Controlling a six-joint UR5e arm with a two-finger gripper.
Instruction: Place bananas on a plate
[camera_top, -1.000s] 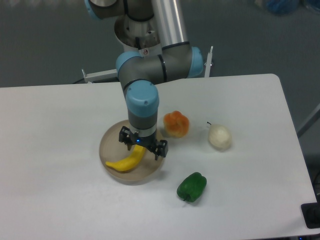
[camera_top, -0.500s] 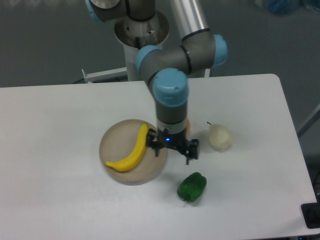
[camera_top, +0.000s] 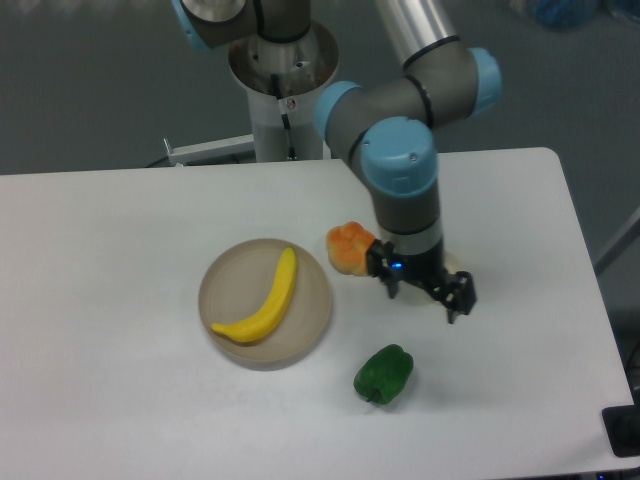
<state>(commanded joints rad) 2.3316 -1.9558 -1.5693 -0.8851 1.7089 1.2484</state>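
Observation:
A bright-yellow curved banana (camera_top: 262, 302) lies inside the round beige plate (camera_top: 228, 280) at the table's middle left. My gripper (camera_top: 424, 290) is open and empty, well to the right of the plate, just right of the orange fruit. It hovers over the spot where a white round fruit lay, and that fruit is almost hidden behind it.
An orange lobed fruit (camera_top: 348, 246) sits just right of the plate, next to my gripper's left finger. A green bell pepper (camera_top: 383, 374) lies in front of it. The arm's base column (camera_top: 280, 90) stands at the back edge.
My gripper moved away from the banana, which stays on the plate, and swung right across the table past the orange fruit, now covering the white fruit.

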